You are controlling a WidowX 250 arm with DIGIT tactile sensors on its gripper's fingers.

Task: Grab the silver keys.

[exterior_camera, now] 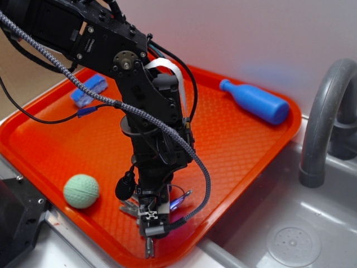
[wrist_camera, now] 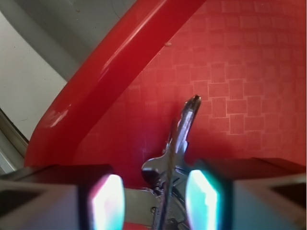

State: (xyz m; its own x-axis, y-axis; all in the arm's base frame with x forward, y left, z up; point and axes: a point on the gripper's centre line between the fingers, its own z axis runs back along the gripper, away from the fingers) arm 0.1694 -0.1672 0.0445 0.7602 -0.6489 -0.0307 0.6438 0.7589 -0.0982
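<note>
The silver keys (exterior_camera: 129, 209) lie on the orange tray (exterior_camera: 251, 139) near its front edge, mostly hidden under my gripper (exterior_camera: 149, 237), which points down over them. In the wrist view the keys (wrist_camera: 180, 139) sit between my two fingers, close to the right pad (wrist_camera: 201, 201) and with a gap to the left pad (wrist_camera: 108, 201). One key juts away from the gripper, seen edge-on. The gripper (wrist_camera: 154, 201) is open around the bunch, and the tray rim (wrist_camera: 96, 96) runs just left of it.
A green ball (exterior_camera: 81, 191) rests on the tray left of the gripper. A blue bottle lies at the back right and a blue sponge (exterior_camera: 89, 89) at the back left. A grey sink (exterior_camera: 290, 240) with a faucet (exterior_camera: 323, 111) is to the right.
</note>
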